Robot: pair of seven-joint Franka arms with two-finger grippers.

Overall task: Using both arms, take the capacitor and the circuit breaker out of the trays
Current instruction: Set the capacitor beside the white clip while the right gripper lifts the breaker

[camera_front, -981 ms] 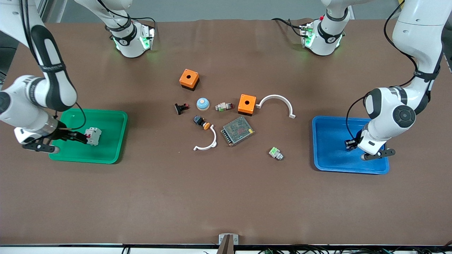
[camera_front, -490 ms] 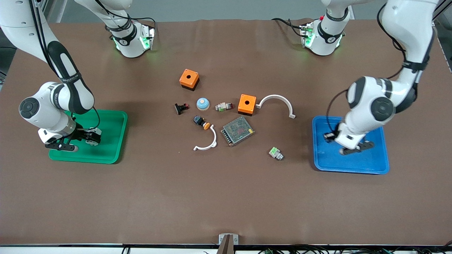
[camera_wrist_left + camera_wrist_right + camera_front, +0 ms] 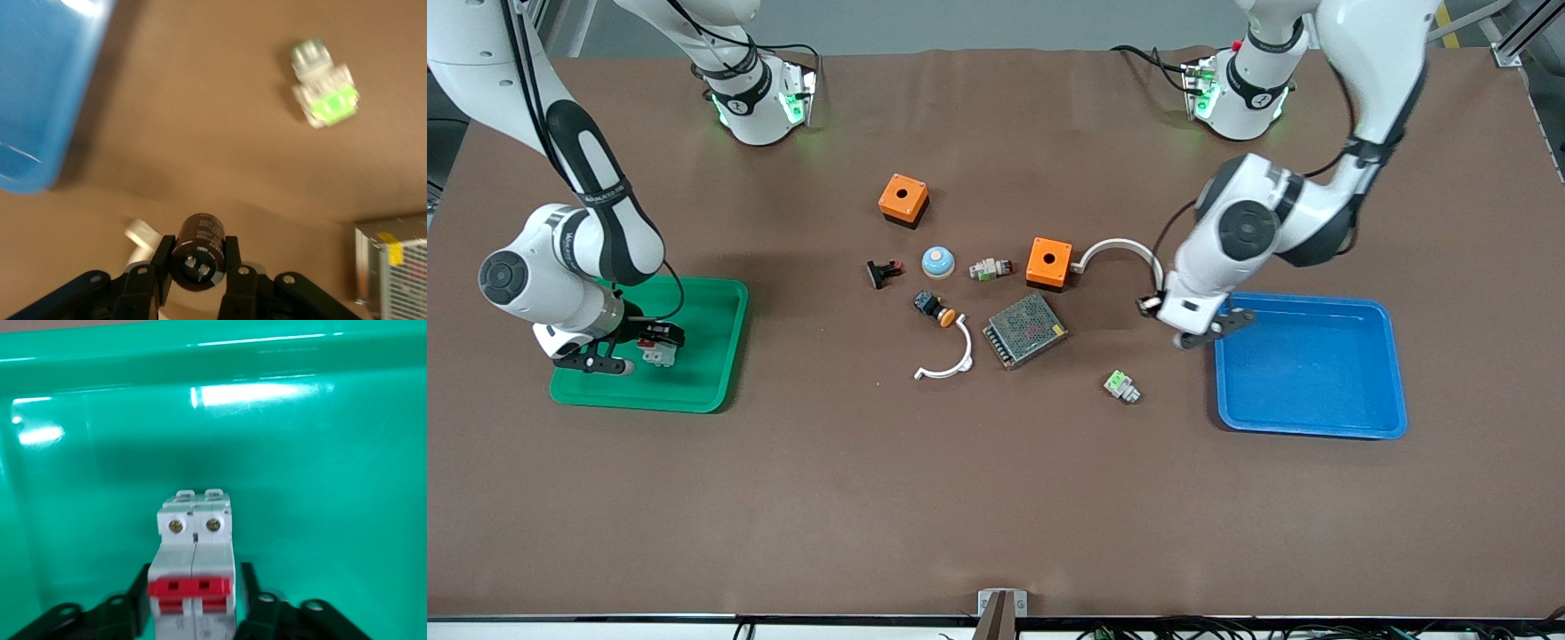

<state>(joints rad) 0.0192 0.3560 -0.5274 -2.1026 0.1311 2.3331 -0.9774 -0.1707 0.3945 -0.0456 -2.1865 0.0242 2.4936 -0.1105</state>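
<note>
The breaker (image 3: 193, 573), a white block with red levers, sits between my right gripper's (image 3: 193, 607) fingers, which are closing on it. In the front view the right gripper (image 3: 654, 345) is around the breaker (image 3: 660, 356) low inside the green tray (image 3: 711, 356); I cannot tell whether it touches the tray floor. My left gripper (image 3: 197, 263) is shut on the capacitor (image 3: 200, 248), a small dark cylinder. The left gripper (image 3: 1152, 307) hangs over the table by the end of a white arc (image 3: 1125, 249), beside the blue tray (image 3: 1307, 428).
Mid-table lie two orange boxes (image 3: 903, 198) (image 3: 1048, 261), a metal mesh box (image 3: 1025, 330), a white-and-green connector (image 3: 1121, 386), a black push-button with orange cap (image 3: 934, 308), a second white arc (image 3: 947, 360), a blue dome (image 3: 937, 260) and a black-and-red switch (image 3: 883, 271).
My left gripper has moved from over the blue tray toward the table's middle, carrying the capacitor. My right gripper has come down inside the green tray and is closing on the breaker.
</note>
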